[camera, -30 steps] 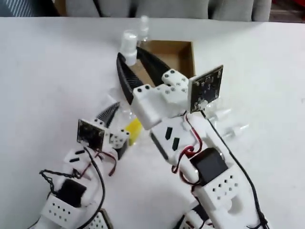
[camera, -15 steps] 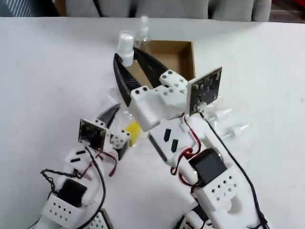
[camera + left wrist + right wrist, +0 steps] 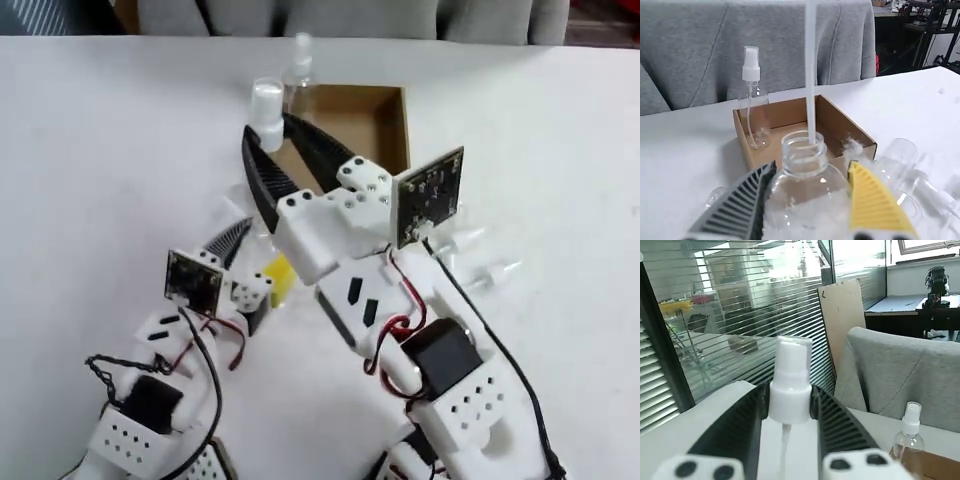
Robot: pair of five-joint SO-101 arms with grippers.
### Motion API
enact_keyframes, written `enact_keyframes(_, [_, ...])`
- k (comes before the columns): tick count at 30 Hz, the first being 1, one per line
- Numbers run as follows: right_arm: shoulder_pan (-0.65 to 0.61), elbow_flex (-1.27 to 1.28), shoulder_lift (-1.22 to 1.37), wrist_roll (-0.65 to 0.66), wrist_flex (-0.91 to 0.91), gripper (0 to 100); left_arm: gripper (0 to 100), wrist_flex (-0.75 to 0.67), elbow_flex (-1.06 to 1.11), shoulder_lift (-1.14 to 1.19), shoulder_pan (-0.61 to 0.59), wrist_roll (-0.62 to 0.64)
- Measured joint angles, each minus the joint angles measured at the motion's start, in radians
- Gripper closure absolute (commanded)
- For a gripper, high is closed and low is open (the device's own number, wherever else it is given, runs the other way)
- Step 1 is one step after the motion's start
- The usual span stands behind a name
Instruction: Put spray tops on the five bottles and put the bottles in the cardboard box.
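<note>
From above, the right claw (image 3: 268, 122) is clamped on a white spray top (image 3: 266, 102), held up beside the cardboard box (image 3: 392, 120). The box sits toward the far edge of the bench (image 3: 100, 150). A capped bottle (image 3: 298, 62) stands in the box's far corner, and its clear body is hard to make out. The left claw (image 3: 260, 245), with one grey finger and one yellow, lies closer to the near edge. The right arm covers most of what sits between its fingers. Loose spray tops (image 3: 480, 262) lie toward the right edge, partly hidden behind that arm.

In the left wrist view, the left claw is closed on an open bottle (image 3: 805, 185), which stands upright with a bare neck. A thin dip tube (image 3: 810, 70) comes down to the neck's opening. Its upper end is cut off, and how deep it goes cannot be told. Empty bottles (image 3: 900, 152) lie beside the box, their clear outlines running together.

In the right wrist view, the black fingers grip the spray top's collar, and its tube drops out of sight below. The capped bottle stands beyond, above a cut-off corner of the box.
</note>
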Motion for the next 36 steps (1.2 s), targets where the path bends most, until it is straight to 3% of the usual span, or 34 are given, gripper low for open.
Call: enact_keyframes(36, [-0.040,0.371,-0.002,0.000,-0.089,98.0,98,0.000,0.000,0.000,0.000,0.002])
